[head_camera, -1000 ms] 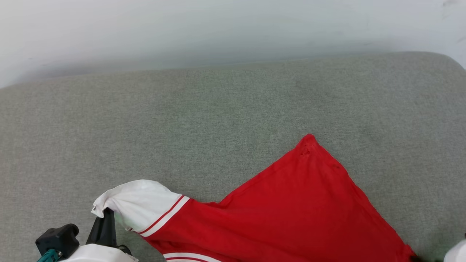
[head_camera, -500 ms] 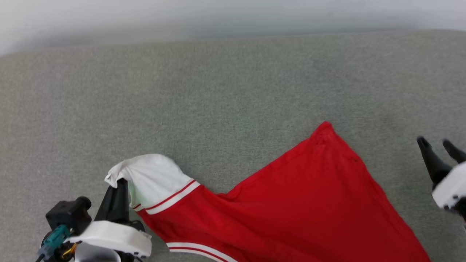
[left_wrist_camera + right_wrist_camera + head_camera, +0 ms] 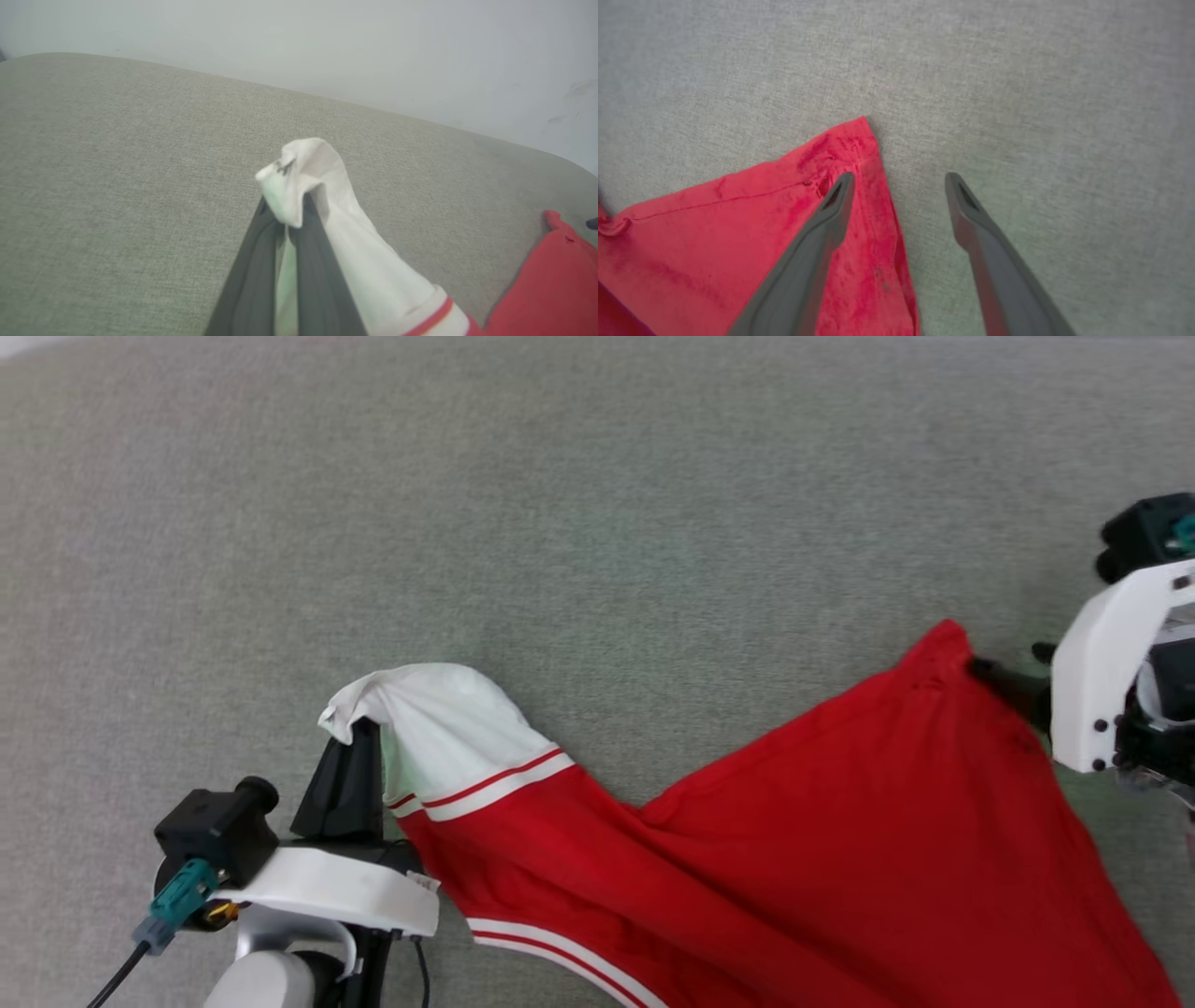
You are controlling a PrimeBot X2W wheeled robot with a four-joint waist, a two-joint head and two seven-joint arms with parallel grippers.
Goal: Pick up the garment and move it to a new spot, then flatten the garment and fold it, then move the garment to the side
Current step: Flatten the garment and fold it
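a small white tag [image 3: 425, 883] sits on your left wrist housing, beside the jersey's edge; its marks are too small to read.

the red jersey [image 3: 822, 821] lies spread on the grey woven cushion [image 3: 597, 523], running from lower left out past the lower right edge of the head view. its white sleeve [image 3: 448, 728], with red-and-white striped trim [image 3: 495, 784], is lifted into a peak at the left. your left gripper [image 3: 359, 733] is clamped on the tip of that sleeve, fingers pressed together with white cloth bunched between them.

your right gripper [image 3: 899, 179] stands spread wide at the jersey's far red corner [image 3: 859, 135]. one finger lies over the red cloth and the other over bare cushion, with the hem edge between them. whether either finger touches the fabric you cannot tell.

against the earlier frames, the head camera has tipped down, so the pale wall has left its top edge. the right gripper, half a second ago well apart from the corner, is now at it. the left grip on the sleeve is unchanged.
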